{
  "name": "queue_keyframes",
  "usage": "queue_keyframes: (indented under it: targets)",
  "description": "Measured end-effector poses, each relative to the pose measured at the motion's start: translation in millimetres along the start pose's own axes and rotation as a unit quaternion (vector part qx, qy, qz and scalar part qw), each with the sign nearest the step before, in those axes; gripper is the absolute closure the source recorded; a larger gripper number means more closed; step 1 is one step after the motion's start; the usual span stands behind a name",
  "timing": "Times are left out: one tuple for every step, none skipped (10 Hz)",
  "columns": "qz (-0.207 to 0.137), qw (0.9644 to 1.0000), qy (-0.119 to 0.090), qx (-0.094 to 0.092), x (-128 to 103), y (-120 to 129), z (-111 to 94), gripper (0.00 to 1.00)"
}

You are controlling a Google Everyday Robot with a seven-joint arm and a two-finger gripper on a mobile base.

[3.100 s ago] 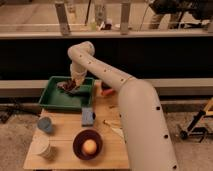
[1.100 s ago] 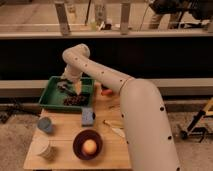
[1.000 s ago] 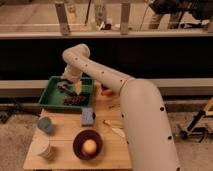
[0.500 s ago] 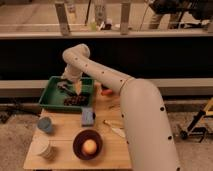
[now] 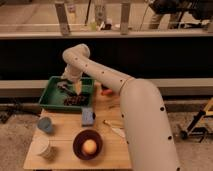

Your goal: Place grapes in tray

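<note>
The grapes, a dark bunch, lie inside the green tray near its front right corner, at the table's back left. My gripper hangs over the middle of the tray, just up and left of the grapes and apart from them. It is open and holds nothing. The arm reaches in from the lower right and curves over the tray.
A blue sponge lies just in front of the tray. A dark bowl holds an orange-yellow fruit. A blue cup and a white cup stand at the left. A red-orange item lies right of the tray.
About three seconds ago the gripper held the grapes over the tray. It has since let them go into the tray and shifted slightly. Nothing has moved in the last second.
</note>
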Motion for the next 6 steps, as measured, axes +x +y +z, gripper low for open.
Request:
queue_keyframes:
  targets:
    - [0.000, 1.0000, 0.000, 0.000, 0.0, 0.0, 0.0, 0.20]
    - [0.000, 1.0000, 0.000, 0.000, 0.0, 0.0, 0.0, 0.20]
    - [0.000, 1.0000, 0.000, 0.000, 0.0, 0.1, 0.1, 0.20]
    - [0.000, 1.0000, -0.001, -0.001, 0.0, 0.8, 1.5, 0.20]
    - [0.000, 1.0000, -0.001, -0.001, -0.1, 0.6, 1.2, 0.20]
    - [0.000, 1.0000, -0.001, -0.001, -0.1, 0.6, 1.2, 0.20]
